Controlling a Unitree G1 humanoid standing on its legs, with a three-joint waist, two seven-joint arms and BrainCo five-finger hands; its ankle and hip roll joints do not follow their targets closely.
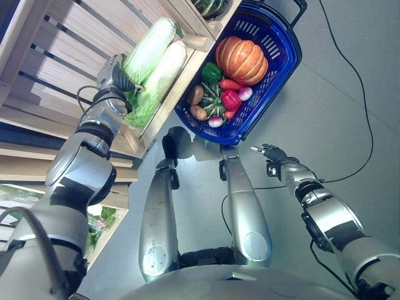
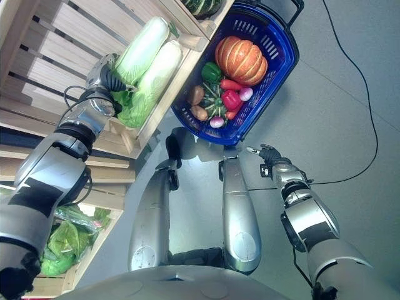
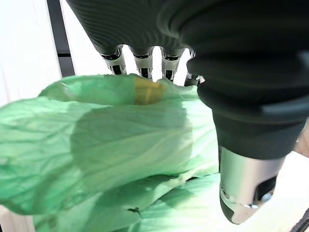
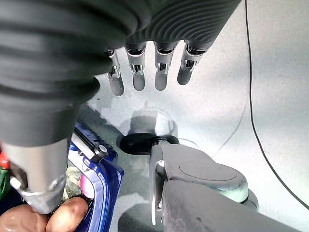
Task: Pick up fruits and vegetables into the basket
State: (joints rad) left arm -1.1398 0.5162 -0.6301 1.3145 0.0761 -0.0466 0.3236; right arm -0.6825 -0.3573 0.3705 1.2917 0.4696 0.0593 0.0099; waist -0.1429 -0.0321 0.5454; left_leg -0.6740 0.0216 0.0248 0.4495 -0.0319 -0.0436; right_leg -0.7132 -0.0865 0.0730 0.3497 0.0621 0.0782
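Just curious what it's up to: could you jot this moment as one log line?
left hand: on cabbage in crate | right hand: open, empty, above floor | basket: holds pumpkin, peppers

I see a wooden slatted rack [image 1: 62, 56] on the robot's left, pale planks w/ dark gaps between them, tiered shelves [image 2: 37, 119] stepping down toward the lower left. Light wood crate wall [image 1: 172, 94] forms the front edge of the upper bin. Grey floor [image 1: 337, 94] covers the right side, smooth, w/ soft shadows near the middle.
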